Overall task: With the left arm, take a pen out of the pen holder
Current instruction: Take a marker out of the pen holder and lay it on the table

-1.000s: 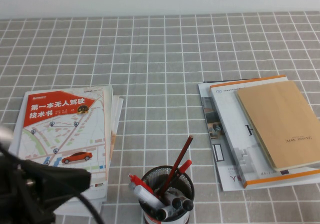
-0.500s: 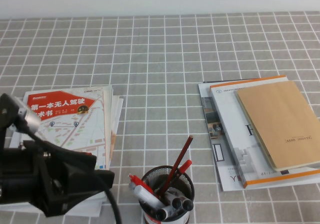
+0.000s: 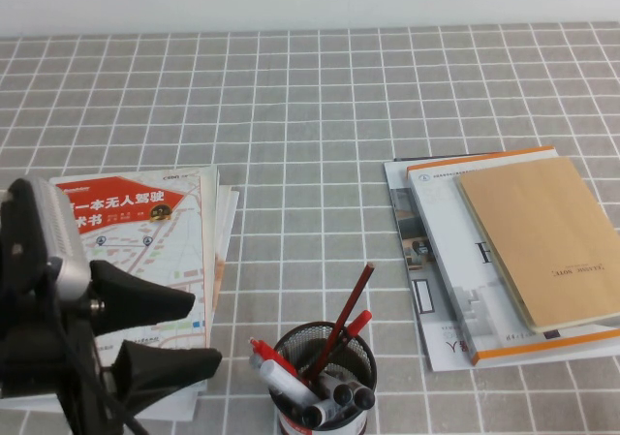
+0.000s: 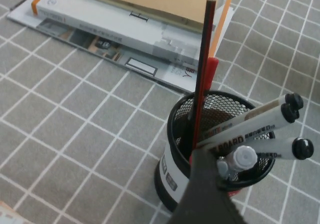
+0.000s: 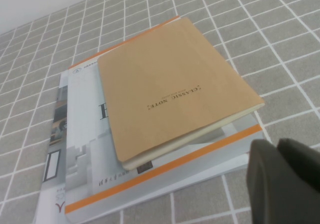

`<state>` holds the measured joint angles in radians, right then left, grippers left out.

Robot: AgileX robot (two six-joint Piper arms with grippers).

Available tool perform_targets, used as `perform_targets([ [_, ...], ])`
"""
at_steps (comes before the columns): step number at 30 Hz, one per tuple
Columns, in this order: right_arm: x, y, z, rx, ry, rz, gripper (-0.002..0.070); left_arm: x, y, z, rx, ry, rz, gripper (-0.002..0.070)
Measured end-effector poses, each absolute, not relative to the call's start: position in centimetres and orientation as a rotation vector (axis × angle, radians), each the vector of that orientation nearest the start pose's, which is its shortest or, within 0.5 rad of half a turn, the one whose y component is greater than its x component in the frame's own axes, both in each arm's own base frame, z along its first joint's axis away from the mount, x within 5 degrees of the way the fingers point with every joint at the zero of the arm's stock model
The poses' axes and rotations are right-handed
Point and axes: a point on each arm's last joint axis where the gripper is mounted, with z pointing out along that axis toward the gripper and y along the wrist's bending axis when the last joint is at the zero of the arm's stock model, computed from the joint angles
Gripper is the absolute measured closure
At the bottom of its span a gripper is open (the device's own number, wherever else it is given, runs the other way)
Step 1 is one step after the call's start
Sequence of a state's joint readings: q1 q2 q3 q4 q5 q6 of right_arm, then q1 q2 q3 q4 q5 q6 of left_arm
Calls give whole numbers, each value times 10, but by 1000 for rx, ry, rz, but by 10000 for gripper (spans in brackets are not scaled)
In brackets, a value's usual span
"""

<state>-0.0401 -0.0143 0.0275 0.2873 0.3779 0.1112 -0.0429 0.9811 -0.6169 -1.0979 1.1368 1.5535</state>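
Note:
A black mesh pen holder (image 3: pixel 325 350) stands at the table's front edge, just right of centre. It holds a slim dark red pencil (image 3: pixel 352 307), a red pen (image 3: pixel 270 358) and several white board markers with black caps (image 3: pixel 336 392). My left gripper (image 3: pixel 206 333) is open just left of the holder, its two black fingers pointing at it with nothing between them. In the left wrist view the holder (image 4: pixel 172 170) is close, and one dark finger (image 4: pixel 202 191) covers part of its rim beside the markers (image 4: pixel 250 126). My right gripper (image 5: pixel 285 159) hangs shut beside the right book stack.
A map book with a red cover (image 3: pixel 126 251) lies on a stack at the left, partly under my left arm. At the right, a tan notebook (image 3: pixel 542 241) tops an orange-edged book (image 5: pixel 150 184) and some papers. The grey tiled table (image 3: pixel 310 115) reaches the back wall.
My left arm has come up from the lower left corner toward the pen holder, and its fingers have spread from shut to open. The pens and books have not moved.

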Motion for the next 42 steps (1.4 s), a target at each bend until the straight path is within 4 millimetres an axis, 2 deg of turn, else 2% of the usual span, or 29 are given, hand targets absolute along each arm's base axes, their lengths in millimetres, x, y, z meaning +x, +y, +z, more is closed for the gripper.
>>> perform_targets([
  [7,53,7,172,318,1845,332,689,140,-100,289,1346,1693,-784,255],
  [12,53,7,172,318,1845,332,689,142,-112,287,1380,1651,-688,255],
  [17,53,7,172,318,1845,332,689,145,-122,276,1449,1666,-702,255],
  [24,53,7,172,318,1845,332,689,157,-126,257,1505,1747,-708,255],
  [39,53,7,172,318,1845,332,689,165,-129,244,1581,1734,-693,255],
  [42,53,7,172,318,1845,332,689,166,-129,243,1601,1712,-682,279],
])
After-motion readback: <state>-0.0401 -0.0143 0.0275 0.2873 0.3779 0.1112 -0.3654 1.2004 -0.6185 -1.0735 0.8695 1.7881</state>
